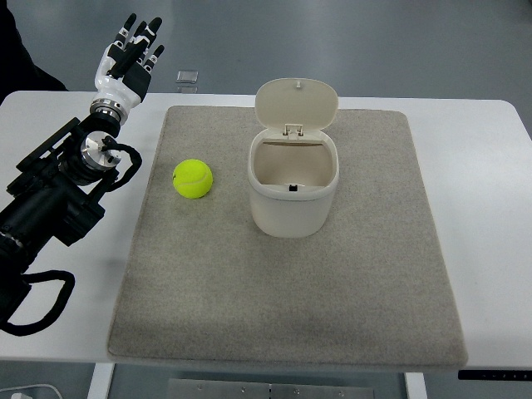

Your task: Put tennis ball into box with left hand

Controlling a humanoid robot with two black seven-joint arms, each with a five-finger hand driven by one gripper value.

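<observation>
White tabletop (490, 166) spans the frame from side to side, and a grey mat (283, 307) covers most of its middle, its far edge running just under the top third of the picture and its near edge close to the bottom. My left hand (127, 58) is up in the upper left of the frame, past the mat's far left corner, fingers (140, 35) spread and straight, gripping nothing at all. My dark forearm (58, 195) runs down along the left edge of the picture, over the bare strip of table beside the mat. Tennis ball (193, 179), bright yellow-green, sits on the mat left of centre, well apart from my hand and clear on every side. Just to its right, with a gap of mat between them, stands the box (293, 199), a cream bin with rounded corners, its lid (296, 104) flipped up and leaning back toward the top of the frame, mouth wide open to the camera. Plenty of bare mat lies below the ball and the box, and a broad stretch runs to the right of the box out to the mat's right edge. A small clear item (188, 78) shows beyond the table's far edge, too small to tell what it is.
</observation>
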